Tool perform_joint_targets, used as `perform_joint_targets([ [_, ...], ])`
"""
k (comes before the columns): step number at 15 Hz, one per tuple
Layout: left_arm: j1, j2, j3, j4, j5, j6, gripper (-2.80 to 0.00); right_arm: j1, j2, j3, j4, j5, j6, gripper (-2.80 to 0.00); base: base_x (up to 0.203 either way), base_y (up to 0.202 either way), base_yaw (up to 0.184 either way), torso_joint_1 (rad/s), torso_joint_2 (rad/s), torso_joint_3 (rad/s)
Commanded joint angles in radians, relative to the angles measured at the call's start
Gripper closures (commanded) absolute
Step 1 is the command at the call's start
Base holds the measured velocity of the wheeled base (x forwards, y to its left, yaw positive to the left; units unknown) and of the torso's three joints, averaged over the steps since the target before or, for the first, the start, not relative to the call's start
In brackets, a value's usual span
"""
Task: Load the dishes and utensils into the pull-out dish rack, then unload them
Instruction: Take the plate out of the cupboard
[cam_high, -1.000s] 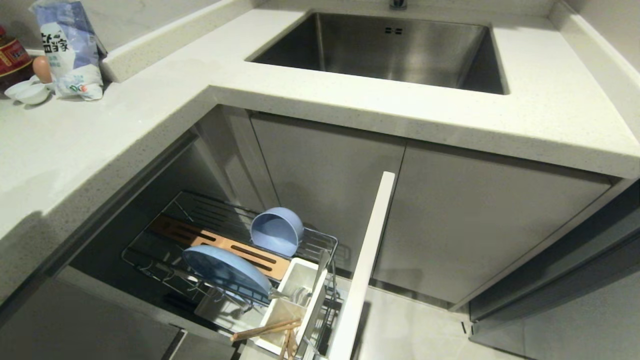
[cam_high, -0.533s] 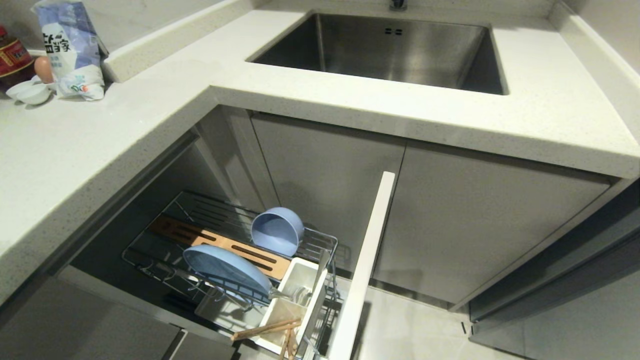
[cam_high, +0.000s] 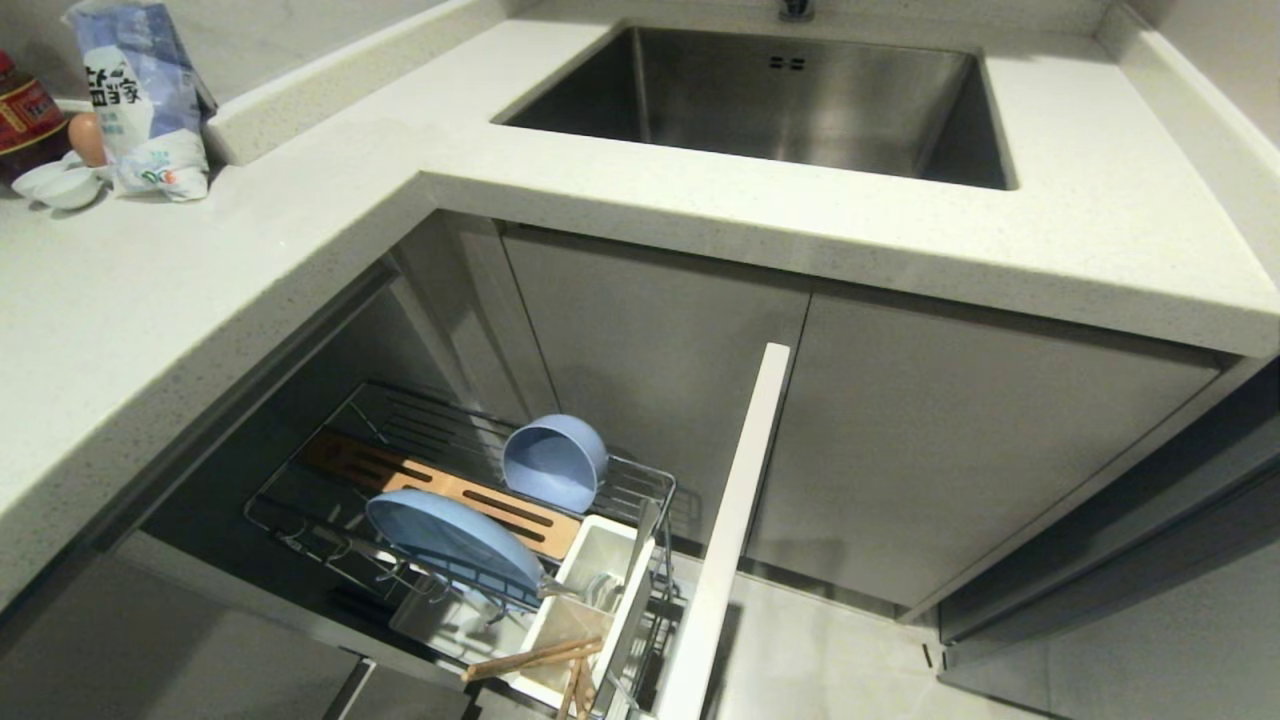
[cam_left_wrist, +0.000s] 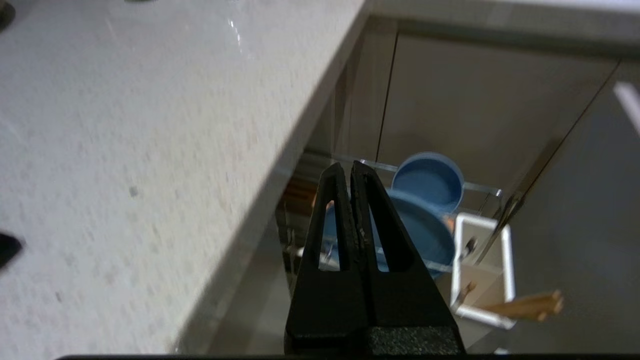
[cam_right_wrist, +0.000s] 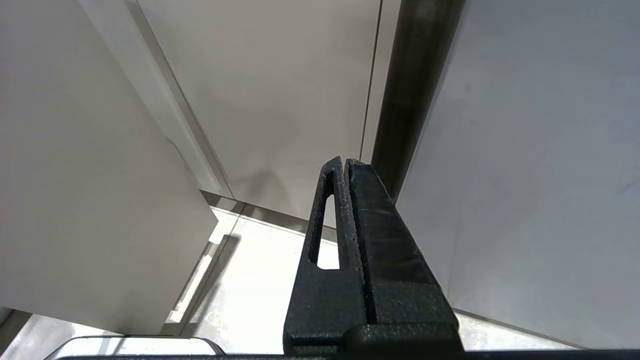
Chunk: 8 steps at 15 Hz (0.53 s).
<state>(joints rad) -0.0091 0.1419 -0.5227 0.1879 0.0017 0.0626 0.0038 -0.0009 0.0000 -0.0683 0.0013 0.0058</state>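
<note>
- The pull-out dish rack (cam_high: 640, 480) stands drawn out of the cabinet at lower centre of the head view, fully loaded: the oval plate (cam_high: 455, 540) leans on edge among the prongs, the bowl (cam_high: 555, 462) tipped on its side just behind it
- The chopsticks (cam_high: 535, 658) and the spoon (cam_high: 590, 592) sit in the white caddy (cam_high: 600, 560) at the rack's front corner, the chopsticks slanting out toward the bottom edge of the frame
- The left gripper (cam_left_wrist: 350, 172), jaws clenched on nothing, hangs beside the countertop (cam_left_wrist: 150, 150); in its wrist view the plate (cam_left_wrist: 425, 235) lies directly beyond the tips, its long axis running across the line of the closed fingers
- The right gripper (cam_right_wrist: 345, 167), also pressed shut and empty, faces only cabinet panels, so the left arm looks the nearer for unloading
- Neither arm shows in the head view
</note>
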Motion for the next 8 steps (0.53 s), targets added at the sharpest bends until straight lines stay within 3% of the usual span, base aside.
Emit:
perform_joint_targets([
  [1,0.005,-0.137,0.173,-0.056,-0.010,0.022,0.00,0.001,-0.001,0.023,-0.001,0.000,0.000,0.00,0.000,0.000,0.000,0.000,0.00,0.000],
  [6,0.006,-0.140,0.476,-0.312,-0.034,0.008,0.00,0.001,-0.001,0.023,-0.001,0.000,0.000,0.00,0.000,0.000,0.000,0.000,0.00,0.000],
  [8,0.007,-0.140,0.541,-0.313,-0.031,0.031,0.00,0.001,-0.001,0.023,-0.001,0.000,0.000,0.00,0.000,0.000,0.000,0.000,0.00,0.000],
])
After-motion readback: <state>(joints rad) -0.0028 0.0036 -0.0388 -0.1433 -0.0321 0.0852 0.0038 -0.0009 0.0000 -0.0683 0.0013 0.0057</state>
